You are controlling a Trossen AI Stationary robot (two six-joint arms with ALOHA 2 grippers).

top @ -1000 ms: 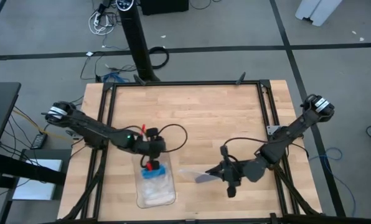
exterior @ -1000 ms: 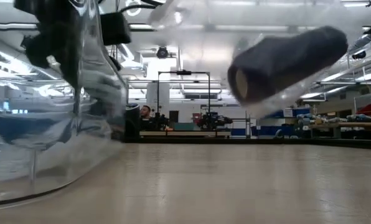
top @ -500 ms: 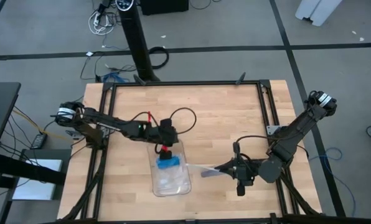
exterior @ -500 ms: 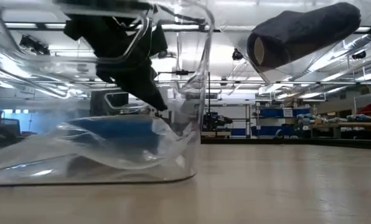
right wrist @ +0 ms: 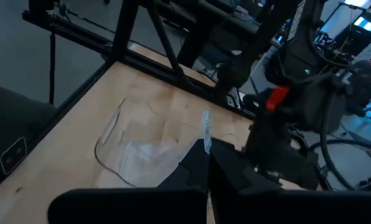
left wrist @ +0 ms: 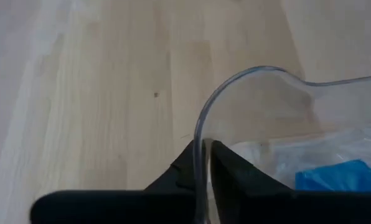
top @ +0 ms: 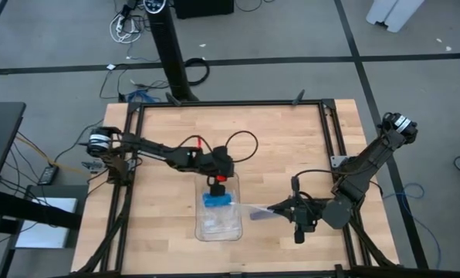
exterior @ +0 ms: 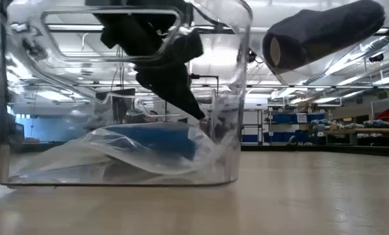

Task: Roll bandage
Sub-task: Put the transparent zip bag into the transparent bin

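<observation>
Left gripper point(top: 214, 184) clenched the clear tub's point(top: 231, 232) rim, steadying it on the desk point(top: 276, 147) | right gripper point(top: 279, 208) pinched a clear bag point(top: 253, 210) holding the rolled bandage point(exterior: 322, 34) aloft, apparently heading tubward

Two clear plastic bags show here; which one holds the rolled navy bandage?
The small bag hanging from the right gripper, off the table; the bandage shows inside it. The large bag, lying in the clear tub, holds a light-blue item.
</observation>
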